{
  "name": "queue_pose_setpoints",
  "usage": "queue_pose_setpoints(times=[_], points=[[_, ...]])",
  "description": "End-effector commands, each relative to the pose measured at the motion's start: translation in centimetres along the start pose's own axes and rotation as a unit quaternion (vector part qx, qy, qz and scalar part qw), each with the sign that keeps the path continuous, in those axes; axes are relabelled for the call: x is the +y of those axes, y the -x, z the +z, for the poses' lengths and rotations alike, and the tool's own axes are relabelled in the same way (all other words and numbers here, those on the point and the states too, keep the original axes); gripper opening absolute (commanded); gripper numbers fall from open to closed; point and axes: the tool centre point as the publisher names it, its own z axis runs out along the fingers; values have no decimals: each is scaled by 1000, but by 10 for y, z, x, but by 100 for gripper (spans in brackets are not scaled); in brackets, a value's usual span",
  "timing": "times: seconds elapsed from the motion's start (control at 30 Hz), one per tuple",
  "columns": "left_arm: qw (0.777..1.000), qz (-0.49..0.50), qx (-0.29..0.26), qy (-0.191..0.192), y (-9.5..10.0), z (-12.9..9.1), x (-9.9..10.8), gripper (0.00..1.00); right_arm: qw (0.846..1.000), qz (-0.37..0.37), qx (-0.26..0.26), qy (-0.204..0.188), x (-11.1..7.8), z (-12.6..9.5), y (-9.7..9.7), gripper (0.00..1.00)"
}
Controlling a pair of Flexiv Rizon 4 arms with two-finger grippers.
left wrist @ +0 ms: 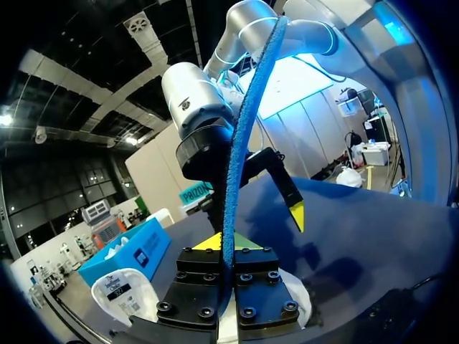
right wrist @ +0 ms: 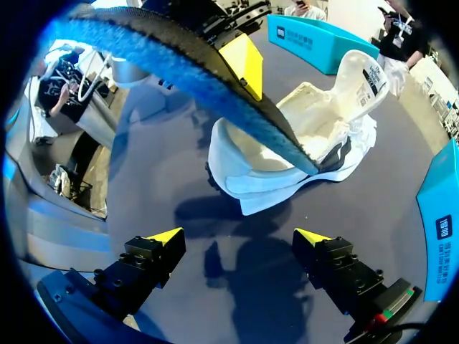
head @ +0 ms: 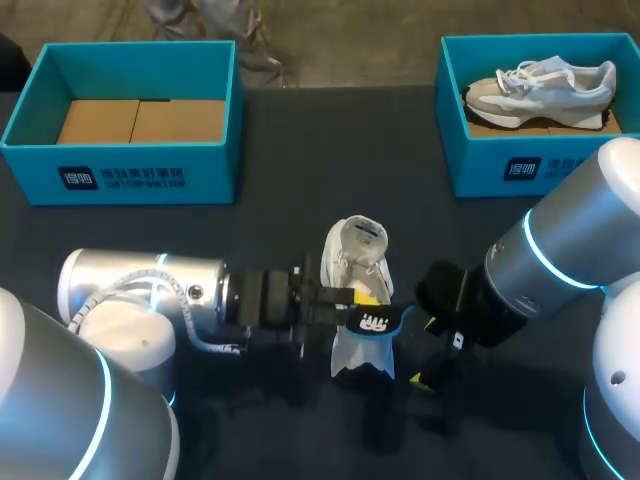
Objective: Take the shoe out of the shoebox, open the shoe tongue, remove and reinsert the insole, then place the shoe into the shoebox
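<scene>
Head cam: fixed, high & behind, looks down over whole counter [head: 300, 220], shoe [head: 358, 262] approx mid-frame. L wrist cam: low, v. close beside shoe, faces across it twd right arm [left wrist: 201, 100]. R wrist cam: close above shoe's side, tilted down at it. All 3 share shoe; both wrist cams catch insole [right wrist: 201, 86].

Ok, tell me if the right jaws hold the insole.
No, the right jaws stand open, empty; the insole is pinched in the left jaws.
</scene>
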Motion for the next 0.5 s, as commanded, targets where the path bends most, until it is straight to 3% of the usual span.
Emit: queue_pose_setpoints(times=[0.03,0.5], points=[[1000,1,-1,-1,-4,-1,-2,0,1000,0,-1,1,-1,0,-1,100],[1000,19,-1,-6,-11,0,0,0,1000,0,-1,1,-1,0,-1,100]])
